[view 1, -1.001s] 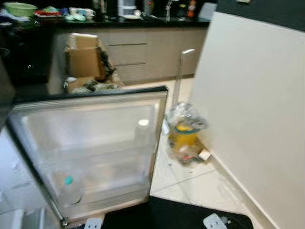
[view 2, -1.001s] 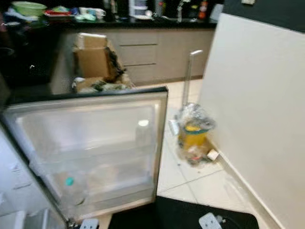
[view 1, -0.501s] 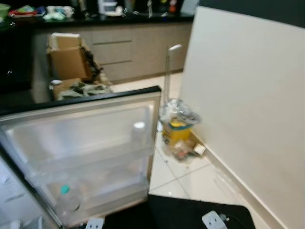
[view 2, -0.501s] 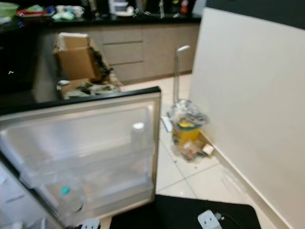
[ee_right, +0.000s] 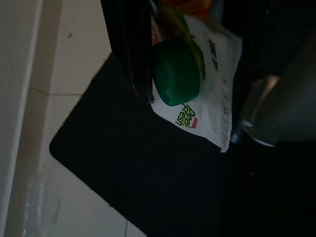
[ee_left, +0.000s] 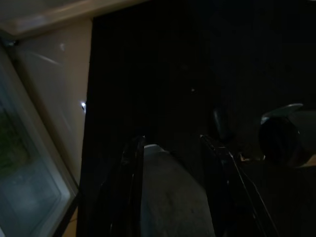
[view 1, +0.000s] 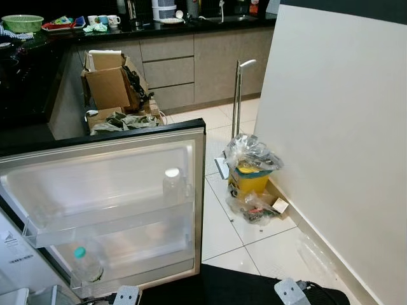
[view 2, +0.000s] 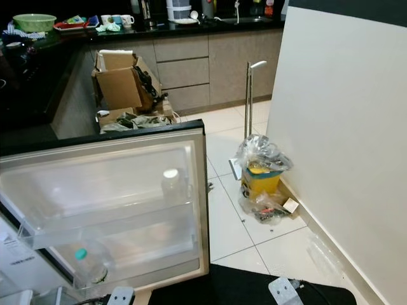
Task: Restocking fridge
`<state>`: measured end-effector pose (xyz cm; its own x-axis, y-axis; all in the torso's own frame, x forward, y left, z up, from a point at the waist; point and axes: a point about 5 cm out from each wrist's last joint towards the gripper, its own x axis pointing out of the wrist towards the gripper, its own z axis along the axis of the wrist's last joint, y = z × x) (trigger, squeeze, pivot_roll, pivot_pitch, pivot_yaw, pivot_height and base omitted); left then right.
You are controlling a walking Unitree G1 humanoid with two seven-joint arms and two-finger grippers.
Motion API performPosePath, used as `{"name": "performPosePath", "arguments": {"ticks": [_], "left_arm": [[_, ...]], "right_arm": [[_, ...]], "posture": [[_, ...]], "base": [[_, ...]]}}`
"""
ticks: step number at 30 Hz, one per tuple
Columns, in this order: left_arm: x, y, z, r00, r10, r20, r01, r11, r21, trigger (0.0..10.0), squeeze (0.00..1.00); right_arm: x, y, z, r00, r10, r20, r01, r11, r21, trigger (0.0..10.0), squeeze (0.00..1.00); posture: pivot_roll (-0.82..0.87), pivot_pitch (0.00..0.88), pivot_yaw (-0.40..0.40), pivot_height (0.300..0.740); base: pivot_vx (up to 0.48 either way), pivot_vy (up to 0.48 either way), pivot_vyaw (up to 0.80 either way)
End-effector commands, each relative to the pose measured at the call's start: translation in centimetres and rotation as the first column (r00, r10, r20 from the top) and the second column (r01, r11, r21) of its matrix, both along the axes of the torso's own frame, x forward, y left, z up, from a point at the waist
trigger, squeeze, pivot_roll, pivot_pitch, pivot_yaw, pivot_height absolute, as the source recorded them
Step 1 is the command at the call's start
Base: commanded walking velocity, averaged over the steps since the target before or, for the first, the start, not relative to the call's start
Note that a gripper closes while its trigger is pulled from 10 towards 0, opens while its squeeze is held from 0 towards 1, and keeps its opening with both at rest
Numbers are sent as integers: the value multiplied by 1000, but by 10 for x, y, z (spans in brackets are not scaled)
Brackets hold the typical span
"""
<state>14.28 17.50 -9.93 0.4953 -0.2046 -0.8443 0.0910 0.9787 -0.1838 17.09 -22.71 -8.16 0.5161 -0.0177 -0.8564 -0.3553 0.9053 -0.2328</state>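
Observation:
The fridge door (view 1: pixel 108 190) stands wide open before me, its inner racks facing me. A white-capped bottle (view 1: pixel 172 184) sits in the upper rack and a teal-capped bottle (view 1: pixel 82 267) in the lower one. My right gripper (ee_right: pixel 190 94) hangs low over a black mat (view 1: pixel 241 289), shut on a white juice carton (ee_right: pixel 210 108) with a green cap (ee_right: pixel 177 71). In the dark left wrist view, my left gripper (ee_left: pixel 170 143) is open and empty.
A white wall panel (view 1: pixel 337 127) runs along the right. A yellow bin with a plastic bag (view 1: pixel 248 171) and a long-handled dustpan (view 1: pixel 238 95) stand on the tiled floor beside it. Open cardboard boxes (view 1: pixel 111 82) sit beyond the door, against the kitchen counter (view 1: pixel 159 25).
The whole picture has shifted and sharpened, so the camera moved. The door, the bottles and the bin keep their places relative to each other.

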Motion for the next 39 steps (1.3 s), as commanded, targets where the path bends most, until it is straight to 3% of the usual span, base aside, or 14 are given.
{"name": "performPosePath", "arguments": {"ticks": [1,11,20,34,36,37,39], "left_arm": [[-3,4,-1,1000,6,-14,-6,1000,21,10000,0],[-3,1,-1,1000,-25,-19,25,1000,6,10000,0],[-3,5,-1,1000,18,-21,-17,999,35,10000,0],[-1,6,-1,999,30,-15,-30,999,41,10000,0],[-1,6,-1,999,31,-15,-30,999,40,10000,0],[-1,5,-1,999,31,-15,-30,999,37,10000,0],[-1,5,-1,999,31,-15,-30,999,36,10000,0]], "right_arm": [[7,2,3,999,18,27,-18,1000,3,10000,0],[16,6,7,997,56,50,-56,998,6,10000,0],[13,12,5,996,82,31,-83,995,50,10000,0],[7,17,2,995,102,13,-103,991,91,10000,0],[8,17,1,996,86,13,-87,993,82,10000,0],[5,13,-1,998,59,-20,-59,998,22,10000,0],[5,14,-1,999,45,-20,-45,998,33,10000,0]], "posture": [[-57,0,-9,740],[-57,0,-11,740],[-56,0,-10,740],[-55,0,-9,740],[-55,0,-9,740],[-56,0,-9,740],[-56,0,-9,740]], "base": [[0,0,0],[0,-93,0],[0,-173,0],[0,0,779],[0,0,581],[0,0,0],[0,0,0]]}}
